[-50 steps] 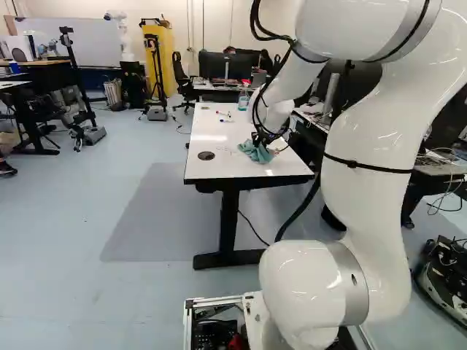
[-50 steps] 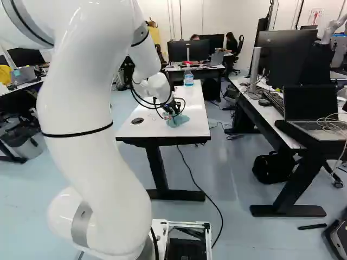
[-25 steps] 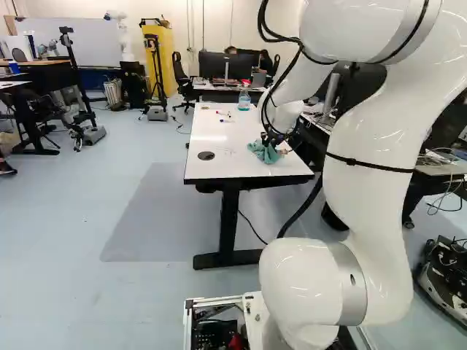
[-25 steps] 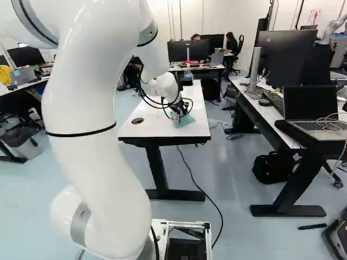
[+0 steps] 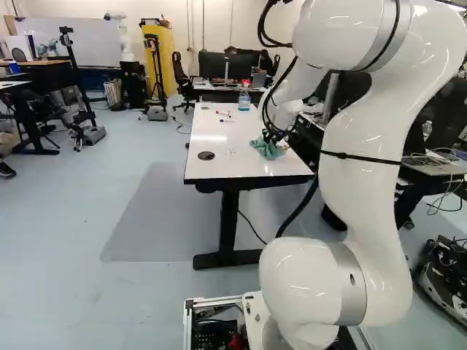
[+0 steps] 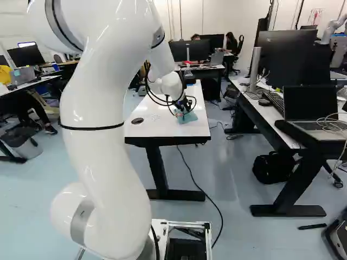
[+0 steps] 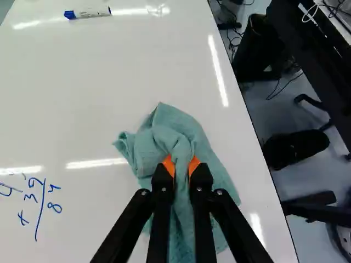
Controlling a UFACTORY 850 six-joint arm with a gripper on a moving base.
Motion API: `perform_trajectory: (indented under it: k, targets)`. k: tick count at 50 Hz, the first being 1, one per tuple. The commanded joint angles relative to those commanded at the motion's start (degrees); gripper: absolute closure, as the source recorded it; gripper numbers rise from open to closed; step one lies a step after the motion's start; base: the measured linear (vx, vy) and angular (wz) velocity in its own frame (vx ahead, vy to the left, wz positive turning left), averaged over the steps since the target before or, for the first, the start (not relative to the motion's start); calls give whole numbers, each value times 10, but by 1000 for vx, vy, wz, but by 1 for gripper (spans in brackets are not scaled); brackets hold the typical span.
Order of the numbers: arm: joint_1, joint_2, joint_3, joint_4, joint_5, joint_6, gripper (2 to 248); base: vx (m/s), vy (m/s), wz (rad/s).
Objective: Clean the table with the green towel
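Claw (image 7: 182,167) — pinching green towel (image 7: 164,139), on table (image 7: 82,115)

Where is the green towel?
In the left base view, the green towel lies near the right edge of the white table, gripped by the end effector, right of the blue handwritten digits.

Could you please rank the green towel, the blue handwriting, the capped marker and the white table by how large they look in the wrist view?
1. White table
2. Green towel
3. Blue handwriting
4. Capped marker
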State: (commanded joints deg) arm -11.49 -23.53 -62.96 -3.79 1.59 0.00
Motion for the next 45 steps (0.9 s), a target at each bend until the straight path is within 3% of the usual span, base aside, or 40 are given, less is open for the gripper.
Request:
perform_trajectory:
  k: [23, 45]
  targets:
    - [30, -32, -42, 0, 0, 0, 204, 0, 0, 0]
    - [64, -24, -31, 0, 0, 0, 204, 0, 0, 0]
